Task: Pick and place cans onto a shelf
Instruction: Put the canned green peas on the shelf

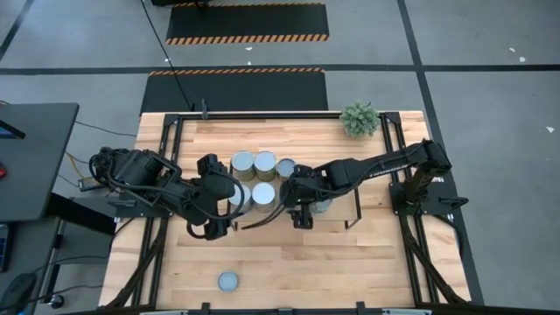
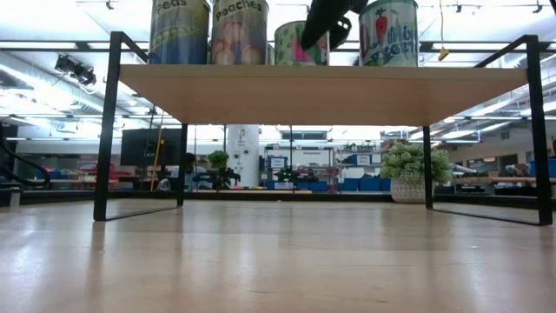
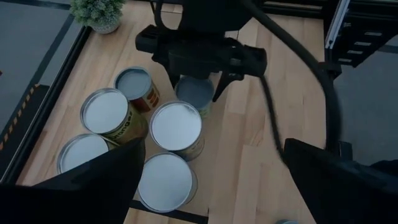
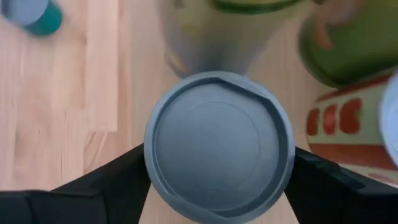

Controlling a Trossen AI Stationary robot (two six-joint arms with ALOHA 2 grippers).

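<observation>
The shelf [image 2: 321, 91] stands mid-table, its board also showing in the high view [image 1: 343, 203]. Four white-topped cans [image 3: 176, 127] and a blue-grey-topped can [image 3: 134, 84] stand on its left part. Another can [image 1: 322, 206] stands beside my right arm. My right gripper [image 4: 217, 186] is shut on a blue-grey-topped can [image 4: 217, 158] that stands on the shelf [image 3: 194, 93]. My left gripper [image 3: 211, 162] is open and empty above the shelf's left end. One blue-grey-topped can [image 1: 227, 281] stands on the tabletop near the front edge. My right gripper pinches the blue-grey-topped can between its two fingers, on opposite sides just below the top rim [image 4: 149, 171]. The fingers come from above, pointing down. The can is upright, and its base is on the shelf board [image 2: 300, 59].
A small potted plant [image 1: 360, 119] stands at the table's far right. The black rod frames [image 2: 109, 130] hold the shelf above the tabletop. Bare wood lies toward the table's near edge [image 1: 332, 262].
</observation>
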